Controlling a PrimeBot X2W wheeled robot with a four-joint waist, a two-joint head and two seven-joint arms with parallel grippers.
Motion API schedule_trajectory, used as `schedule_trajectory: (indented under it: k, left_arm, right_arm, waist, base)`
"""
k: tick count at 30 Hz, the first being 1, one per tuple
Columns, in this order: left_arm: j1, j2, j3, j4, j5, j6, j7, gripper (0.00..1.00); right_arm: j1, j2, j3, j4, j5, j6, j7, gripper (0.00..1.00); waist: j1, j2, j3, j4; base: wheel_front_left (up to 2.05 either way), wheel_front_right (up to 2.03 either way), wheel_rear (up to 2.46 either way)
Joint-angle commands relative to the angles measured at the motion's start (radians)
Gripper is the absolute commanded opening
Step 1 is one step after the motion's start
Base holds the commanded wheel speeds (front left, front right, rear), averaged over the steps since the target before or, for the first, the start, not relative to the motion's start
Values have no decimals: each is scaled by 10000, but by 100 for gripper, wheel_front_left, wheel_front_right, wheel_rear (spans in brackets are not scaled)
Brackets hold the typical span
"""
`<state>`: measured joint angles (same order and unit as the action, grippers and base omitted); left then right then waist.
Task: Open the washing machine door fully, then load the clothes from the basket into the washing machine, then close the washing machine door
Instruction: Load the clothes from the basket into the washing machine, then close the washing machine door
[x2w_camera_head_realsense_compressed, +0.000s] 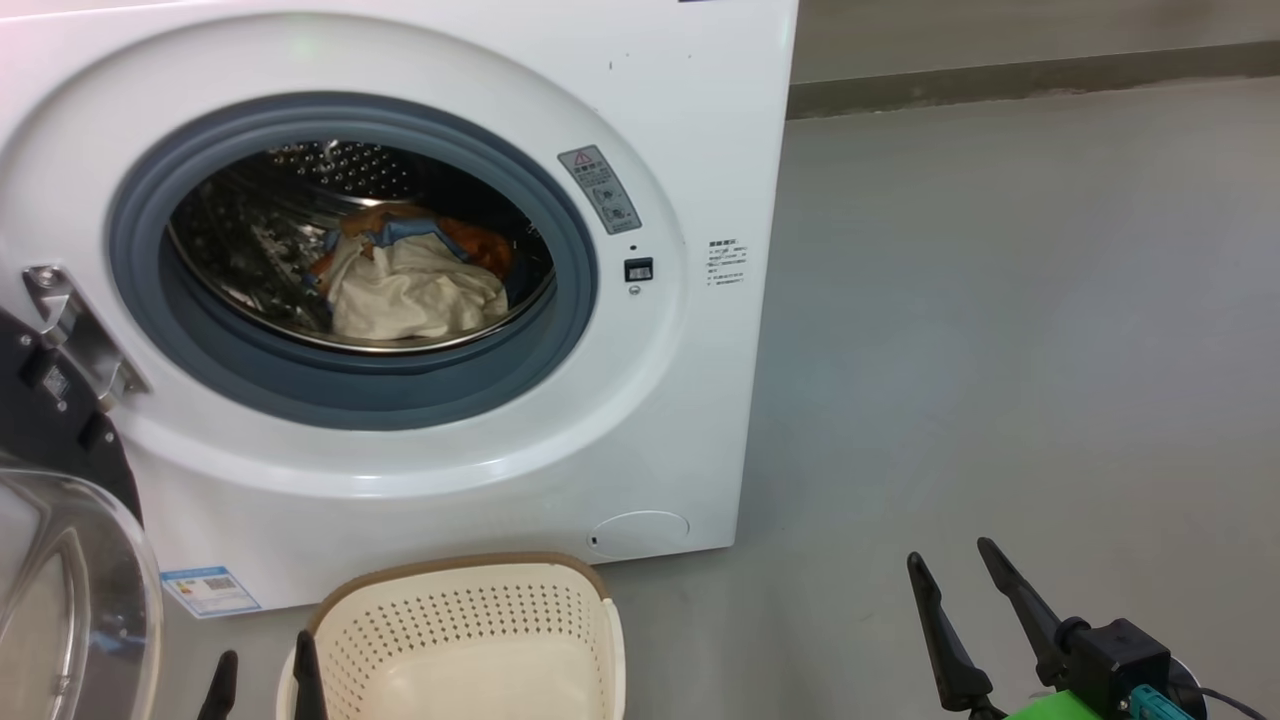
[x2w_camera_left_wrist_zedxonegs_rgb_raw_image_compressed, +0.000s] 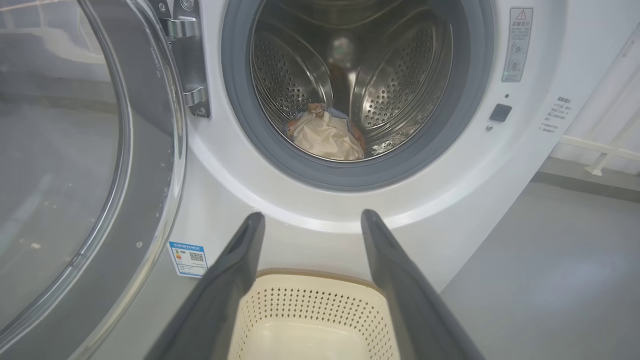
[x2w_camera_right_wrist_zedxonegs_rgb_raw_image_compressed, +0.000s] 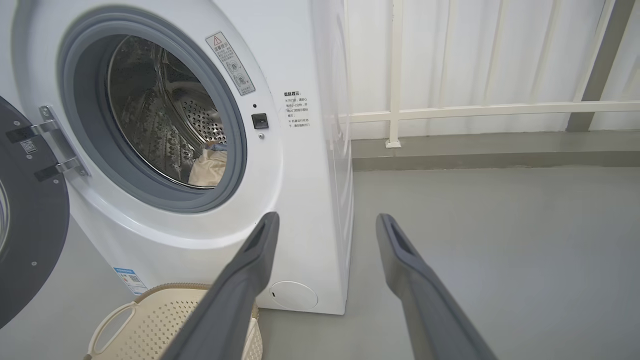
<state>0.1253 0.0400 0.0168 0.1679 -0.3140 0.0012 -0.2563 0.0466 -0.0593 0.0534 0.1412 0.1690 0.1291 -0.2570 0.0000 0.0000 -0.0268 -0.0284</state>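
1. I see a smooth grey floor (x2w_camera_head_realsense_compressed: 1000, 350).
2. The big white washing machine (x2w_camera_head_realsense_compressed: 690, 120) stands on it.
3. The small cream basket (x2w_camera_head_realsense_compressed: 470, 620) sits on the floor too, just in front of the machine, below its round opening.

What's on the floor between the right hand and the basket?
Nothing. In the head view, the stretch between the right hand and the basket is bare grey floor.
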Motion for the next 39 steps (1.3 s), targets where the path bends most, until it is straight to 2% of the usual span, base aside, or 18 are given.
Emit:
schedule_trajectory:
  k: [1,26,39]
  left_arm:
    - [-161,103,381,-299,-19,9,-55,100]
    - [-115,103,357,-274,76,-192,-55,100]
    - [-129,103,384,-310,92,-157,-55,100]
  right_arm:
    - [-176,-52,243,-276,19,16,-48,100]
    - [-171,-45,332,-284,0,16,-48,100]
    - [-167,-26,328,-311,20,16,-48,100]
  waist:
    - [0,0,6,-64]
    - [0,0,-28,-238]
    - [0,0,15,-230]
  base:
    - [0,0,0]
    - [0,0,0]
    - [0,0,0]
